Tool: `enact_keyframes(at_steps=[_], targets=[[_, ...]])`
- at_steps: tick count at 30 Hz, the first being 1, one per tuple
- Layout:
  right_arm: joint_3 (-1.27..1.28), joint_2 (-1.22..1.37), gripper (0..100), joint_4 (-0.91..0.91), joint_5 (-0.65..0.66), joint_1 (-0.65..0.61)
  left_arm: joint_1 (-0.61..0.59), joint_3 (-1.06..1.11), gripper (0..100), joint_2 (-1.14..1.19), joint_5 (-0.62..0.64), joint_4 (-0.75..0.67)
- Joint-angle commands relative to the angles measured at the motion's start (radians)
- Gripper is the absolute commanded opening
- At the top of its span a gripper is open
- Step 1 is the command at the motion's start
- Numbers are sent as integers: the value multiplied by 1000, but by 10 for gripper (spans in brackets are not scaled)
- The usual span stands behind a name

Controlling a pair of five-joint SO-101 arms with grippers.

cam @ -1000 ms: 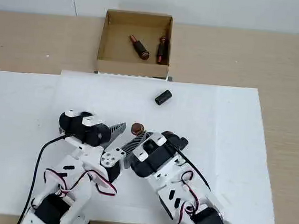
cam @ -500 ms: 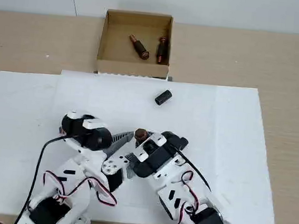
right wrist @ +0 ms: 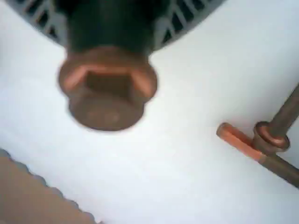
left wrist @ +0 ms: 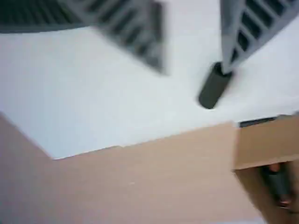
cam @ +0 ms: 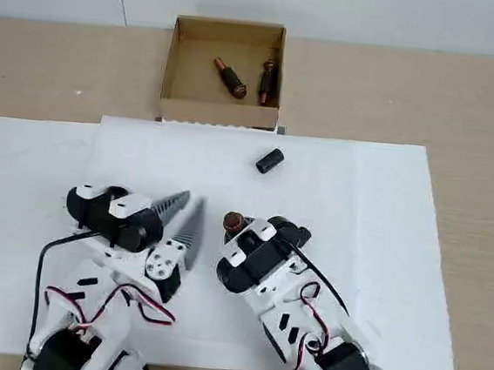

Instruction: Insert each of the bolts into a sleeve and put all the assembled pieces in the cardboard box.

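My right gripper [cam: 235,231] is shut on a black sleeve [right wrist: 112,21] with a copper bolt in it; the hex bolt head [right wrist: 107,88] sticks out beyond the fingertips [cam: 232,222]. Just left of it on the white paper, my left gripper [cam: 184,215] stands open and holds nothing. A loose black sleeve [cam: 269,160] lies on the paper ahead of both arms, also seen past the left fingers [left wrist: 214,87]. The cardboard box [cam: 176,63] at the far edge holds two assembled pieces [cam: 230,78].
White paper [cam: 374,232] covers the table in front of the box. The box's near wall [left wrist: 266,142] shows beyond the loose sleeve. A copper-coloured rod-like piece [right wrist: 261,142] lies on the paper near the right gripper.
The left gripper has pulled back to the left, away from the bolt head, and its fingers have spread apart. The right arm has stayed almost still with its piece.
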Motion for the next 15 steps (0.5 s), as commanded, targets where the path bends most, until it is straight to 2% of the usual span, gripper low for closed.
enact_keyframes(at_steps=[1,7,15], targets=[[-52,-13,2,-19,-54,39,-75,-15,6,-12,-83,5],[-48,-10,2,-2,-137,229,-239,177,6,-12,-175,0],[-186,-1,2,277,-226,375,-342,341,6,-12,-181,-2]])
